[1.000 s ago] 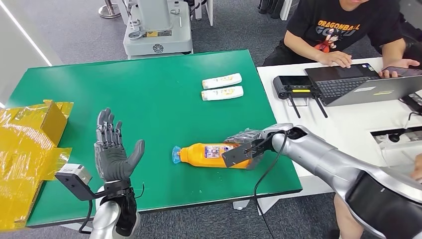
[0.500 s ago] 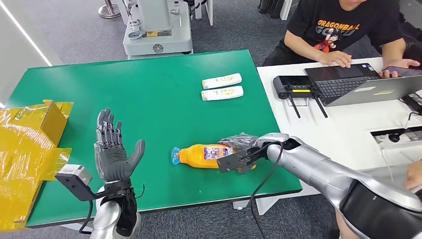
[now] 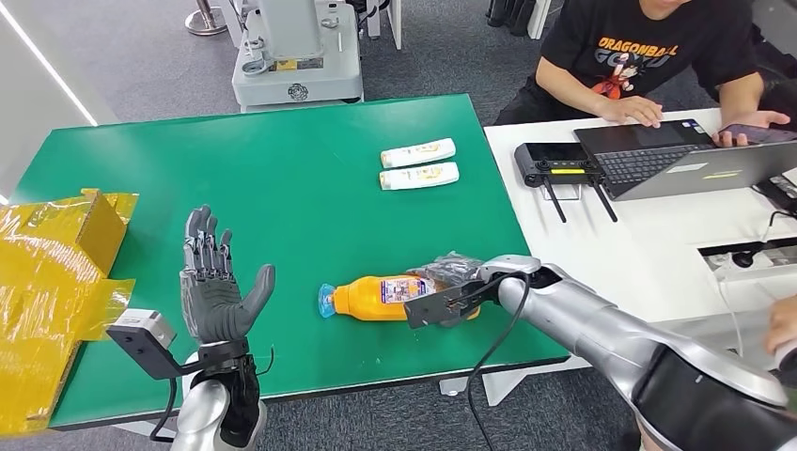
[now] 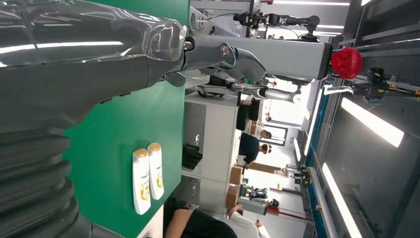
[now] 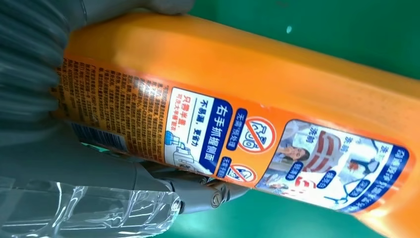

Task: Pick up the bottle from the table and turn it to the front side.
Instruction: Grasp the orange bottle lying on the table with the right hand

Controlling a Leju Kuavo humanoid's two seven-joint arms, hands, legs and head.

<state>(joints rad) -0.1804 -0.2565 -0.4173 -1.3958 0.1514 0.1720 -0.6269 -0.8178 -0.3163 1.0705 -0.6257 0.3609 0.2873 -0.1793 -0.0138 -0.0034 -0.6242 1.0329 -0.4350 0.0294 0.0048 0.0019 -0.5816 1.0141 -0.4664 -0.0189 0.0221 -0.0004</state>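
While the right hand (image 3: pixel 458 282) is closing around the base end of the orange bottle (image 3: pixel 376 297), you are working in the lower centre of the head view, on the green table (image 3: pixel 282 178) near its front edge. The bottle is lying on its side, blue cap (image 3: pixel 325 301) pointing toward the left of the frame. In the right wrist view the fingers (image 5: pixel 34 54) are wrapping the bottle's (image 5: pixel 257 99) body and the thumb is pressing from the opposite side — the hand is holding the bottle, though the bottle appears to be resting on the table and not yet lifted.

Judging from the right wrist view, the face turned to the camera is carrying fine print, a barcode and warning symbols, so it is likely the back label.

- Confirm the grip is firm before lifting; the plastic looks smooth and may be slipping under a loose hold.
- Lift straight up, clear of the table, before rotating.
- Roll the wrist slowly about the bottle's long axis — the cap end is unsupported and may be sagging.

The left hand (image 3: pixel 218 287) is raised at the lower left of the head view, fingers spread, holding nothing. Two white bottles (image 3: pixel 420 163) are lying at the upper centre, close together.
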